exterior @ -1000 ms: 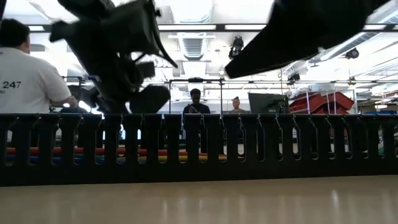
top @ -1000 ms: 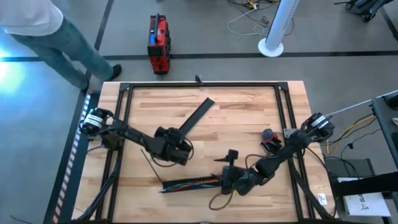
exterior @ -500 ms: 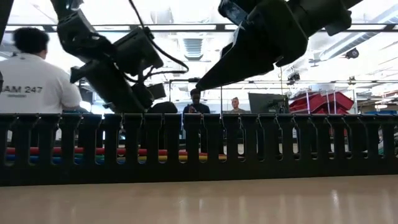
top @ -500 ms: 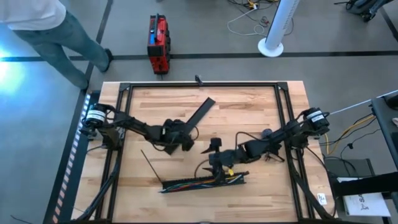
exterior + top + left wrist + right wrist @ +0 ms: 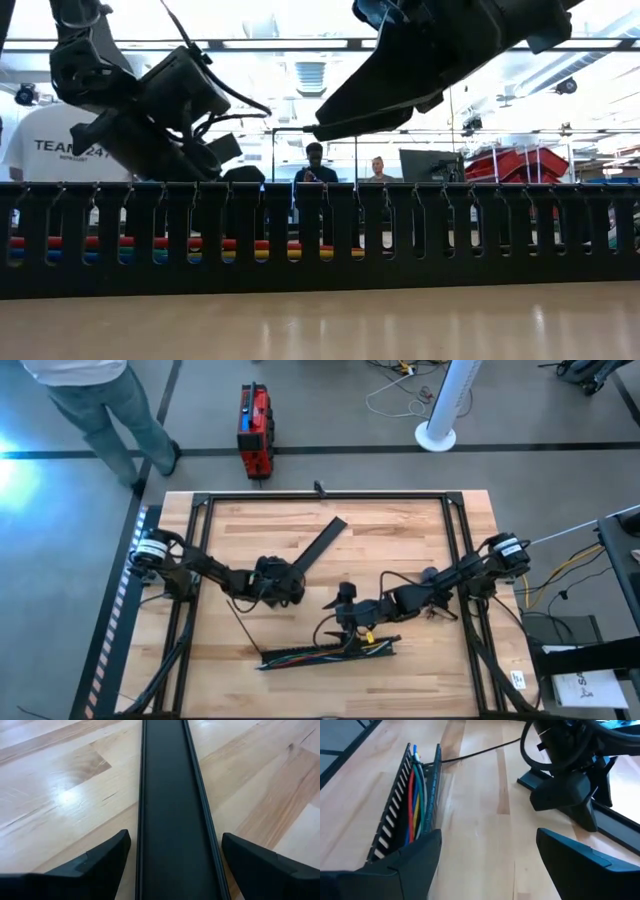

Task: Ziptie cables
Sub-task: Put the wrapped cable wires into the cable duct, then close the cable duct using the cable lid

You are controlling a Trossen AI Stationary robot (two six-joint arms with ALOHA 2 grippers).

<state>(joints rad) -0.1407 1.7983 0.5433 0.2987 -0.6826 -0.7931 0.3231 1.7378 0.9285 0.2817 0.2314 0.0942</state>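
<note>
**A:** Left gripper (image 5: 290, 582) sits mid-table with its fingers (image 5: 95, 862) spread wide on either side of the flat black bar (image 5: 320, 546), holding nothing. From the wrist cam the bar (image 5: 172, 810) runs right down the gap between them, and I can't tell if they touch it

**B:** And the right one?

**A:** Right gripper (image 5: 345, 608) is wide open too, nothing in it. It hangs just behind the slotted tray (image 5: 330, 654) near the front edge of the table (image 5: 400, 530). Its wrist cam shows both fingers (image 5: 410, 860) apart, with bare wood between them

**B:** Where are the cables?

**A:** Cables (image 5: 305, 654) are lying inside that tray, running along its length. You can see red, blue, green and yellow strands (image 5: 415, 800) between the tray's comb walls, and from the low cam they show as coloured stripes (image 5: 200, 250) behind the slots. Neither gripper touches them. A thin black tie (image 5: 240, 625) lies loose on the wood between the left gripper and the tray

**B:** Anyone around?

**A:** One person (image 5: 100, 410) is standing off the far left corner of the table
</note>
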